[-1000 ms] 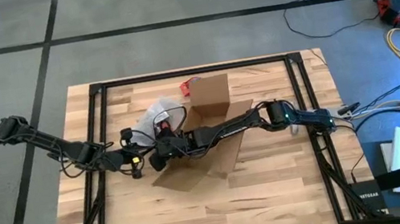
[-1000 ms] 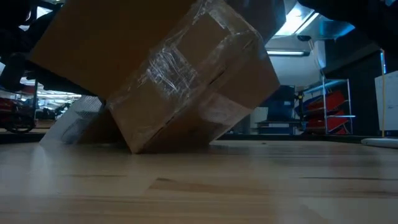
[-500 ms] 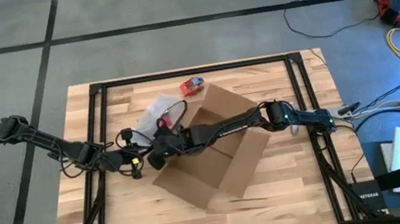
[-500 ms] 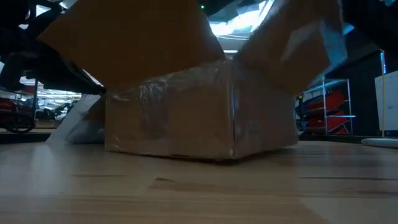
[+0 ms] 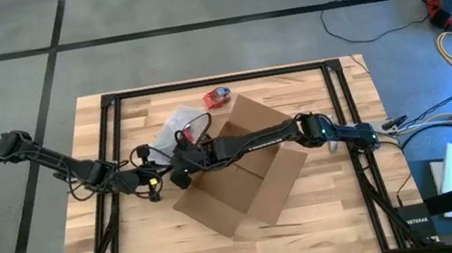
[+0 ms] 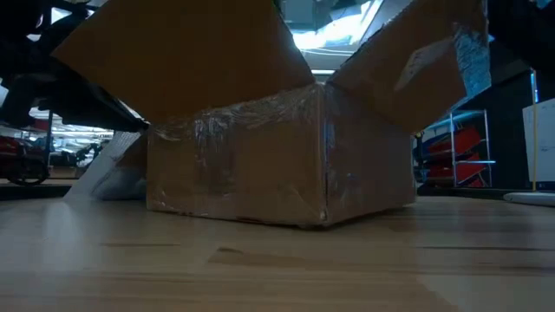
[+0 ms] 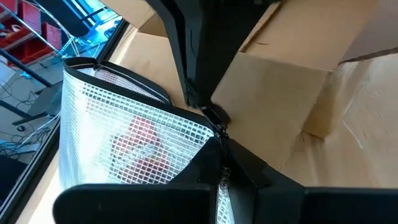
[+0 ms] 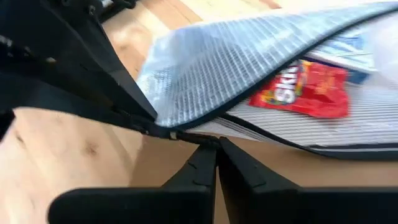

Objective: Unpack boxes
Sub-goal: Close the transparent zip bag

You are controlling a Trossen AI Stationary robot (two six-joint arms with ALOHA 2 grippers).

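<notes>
Though it sits flat on the surface (image 5: 332,210) with flaps up, the box (image 5: 245,183) looks light, stiff-walled, tape-slick; both grippers' fingers (image 7: 239,165) pinch the mesh bag (image 7: 124,137) beside it, so flap edges suit gripping.

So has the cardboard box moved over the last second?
Yes. The cardboard box was tipped up on one edge; now it sits flat on the table, flaps open, reaching farther toward the table's right side in the high view.

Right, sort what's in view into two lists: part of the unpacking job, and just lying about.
Part of the job:
- cardboard box, flaps open
- mesh bag, gripped at its zipper edge by both shut hands: left hand, right hand

Lying about:
- small red-and-blue object on the table, beyond the box
</notes>
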